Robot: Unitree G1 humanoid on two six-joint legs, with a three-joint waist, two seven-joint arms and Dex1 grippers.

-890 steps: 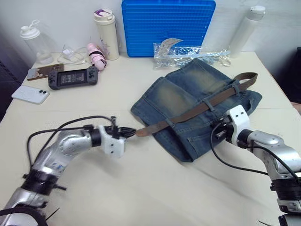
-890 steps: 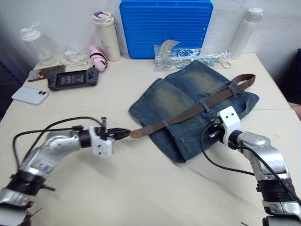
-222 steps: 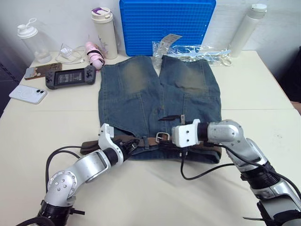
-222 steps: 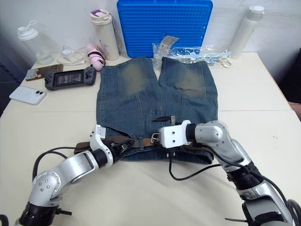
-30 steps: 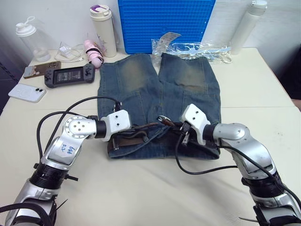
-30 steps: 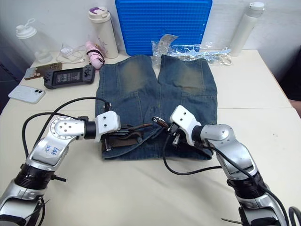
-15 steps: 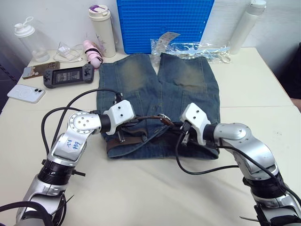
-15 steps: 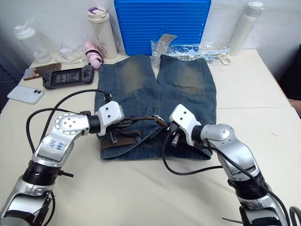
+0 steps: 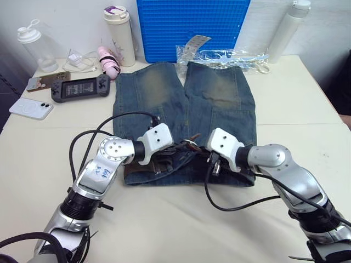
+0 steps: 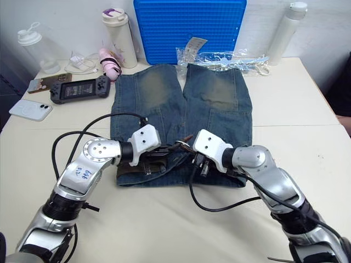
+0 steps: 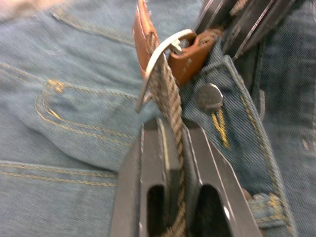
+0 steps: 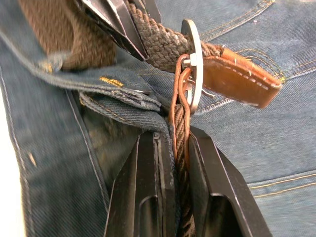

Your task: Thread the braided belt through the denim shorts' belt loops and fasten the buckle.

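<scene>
Braided belt [image 11: 170, 106] pinched between both fingers, passing through buckle [image 12: 193, 69].

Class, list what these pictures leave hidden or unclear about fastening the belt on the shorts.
1. Head views: the buckle is too small to show its prong, and the left gripper and right gripper crowd it.
2. Left wrist view: the braided belt covers the buckle's centre, hiding where the prong sits.
3. Right wrist view: the denim shorts waistband fold hides the belt loops near the buckle.

Blue grid board [image 9: 194, 27] leans against the wall — white tumbler [image 9: 122, 35] just left of it, white bottle [image 9: 286, 26] right, plastic bag [image 9: 219, 56] before it, game console [image 9: 80, 89] farther left.
</scene>
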